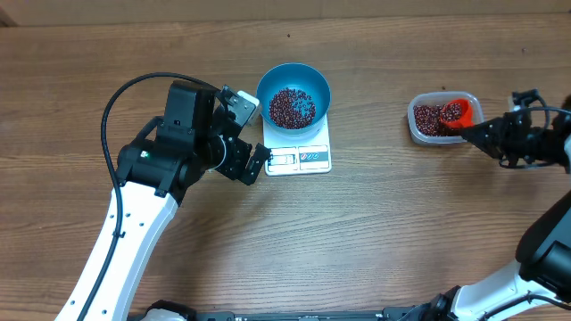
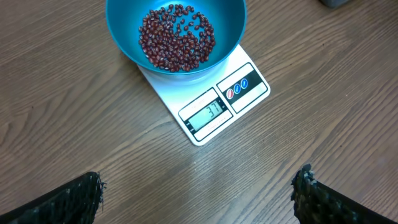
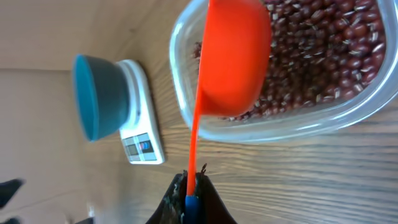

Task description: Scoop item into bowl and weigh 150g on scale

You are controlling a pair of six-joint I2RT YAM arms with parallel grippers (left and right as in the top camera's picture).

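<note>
I've got bare wood-grain table (image 1: 375,232) all round. My left gripper (image 2: 199,185) hangs spread wide just left of the scale (image 1: 299,159), bowl (image 1: 264,89) on it, beans (image 1: 293,108) inside. Far right, right gripper (image 3: 189,198) pinches the orange scoop (image 1: 455,112) at the tub (image 1: 416,126).

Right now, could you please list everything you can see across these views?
beans: many, dark red-brown, a heap in the bowl and more in the tub
bowl: one, bright blue, on the scale
scale: one, white, on the table
tub: one, clear plastic, near the right arm
scoop: one, orange, cup over the tub's beans
table: one, brown wood grain, under everything
left gripper: one, black, open and empty, beside the scale
right gripper: one, black, shut on the scoop's handle
</note>
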